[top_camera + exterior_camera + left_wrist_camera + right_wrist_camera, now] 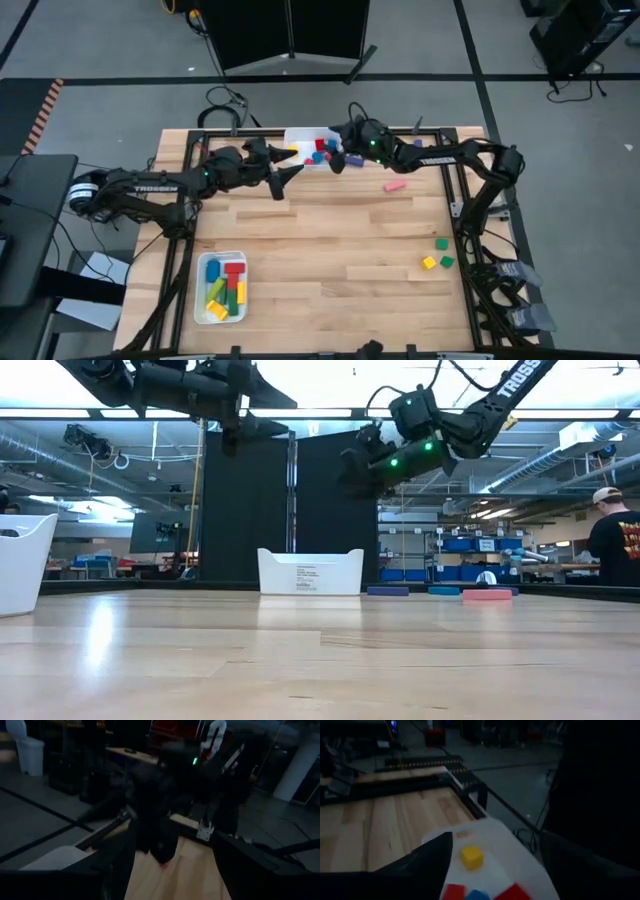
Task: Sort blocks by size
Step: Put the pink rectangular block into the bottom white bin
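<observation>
The right pincer (338, 158) hangs over the far white tray (300, 137), jaws wide, holding nothing; small blocks (471, 857) lie in that tray; the left pincer (290, 170), just beside the tray, stands partly open and empty above the bench (330, 240).

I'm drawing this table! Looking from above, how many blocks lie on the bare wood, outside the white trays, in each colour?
pink block: 1
green blocks: 2
yellow block: 1
purple: at least 1
Total: at least 5 in plain sight
</observation>
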Robot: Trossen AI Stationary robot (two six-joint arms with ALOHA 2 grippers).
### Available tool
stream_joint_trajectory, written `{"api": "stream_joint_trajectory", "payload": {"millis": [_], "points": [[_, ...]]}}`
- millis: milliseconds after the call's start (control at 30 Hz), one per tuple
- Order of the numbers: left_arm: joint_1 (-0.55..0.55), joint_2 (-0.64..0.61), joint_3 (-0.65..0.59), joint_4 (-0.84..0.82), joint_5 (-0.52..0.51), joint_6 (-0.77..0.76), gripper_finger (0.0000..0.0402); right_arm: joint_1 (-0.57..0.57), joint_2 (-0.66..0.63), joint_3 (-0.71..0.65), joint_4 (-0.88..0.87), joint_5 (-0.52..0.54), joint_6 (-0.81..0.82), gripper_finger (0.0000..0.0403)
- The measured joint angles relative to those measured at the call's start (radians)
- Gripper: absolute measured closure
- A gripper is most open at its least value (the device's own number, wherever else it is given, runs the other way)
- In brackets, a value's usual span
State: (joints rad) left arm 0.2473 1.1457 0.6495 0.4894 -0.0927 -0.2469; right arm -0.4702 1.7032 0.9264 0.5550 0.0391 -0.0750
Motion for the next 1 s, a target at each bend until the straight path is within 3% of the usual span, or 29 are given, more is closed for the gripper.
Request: {"api": "stream_joint_trajectory", "payload": {"millis": [100,233,400,700,1000], "points": [[-0.014,0.037,0.0,0.007,-0.005,-0.014,0.0133,0.01,-0.076,-0.03,0.0,0.002,-0.022,0.0087],[-0.028,0.13,0.008,0.02,0.01,-0.021,0.0133,0.031,-0.276,-0.13,0.011,0.056,-0.052,0.0106],[-0.04,0.337,0.111,0.014,0.061,0.016,0.0133,0.1,-0.548,-0.253,-0.006,0.099,-0.056,0.0137],[-0.08,0.776,0.512,0.0,0.074,0.167,0.0132,0.274,-0.843,-0.342,-0.181,0.193,-0.056,0.0143],[-0.07,1.149,1.057,-0.357,0.04,0.244,0.0107,0.352,-0.907,-0.342,-0.214,0.215,-0.058,0.0146]]}}
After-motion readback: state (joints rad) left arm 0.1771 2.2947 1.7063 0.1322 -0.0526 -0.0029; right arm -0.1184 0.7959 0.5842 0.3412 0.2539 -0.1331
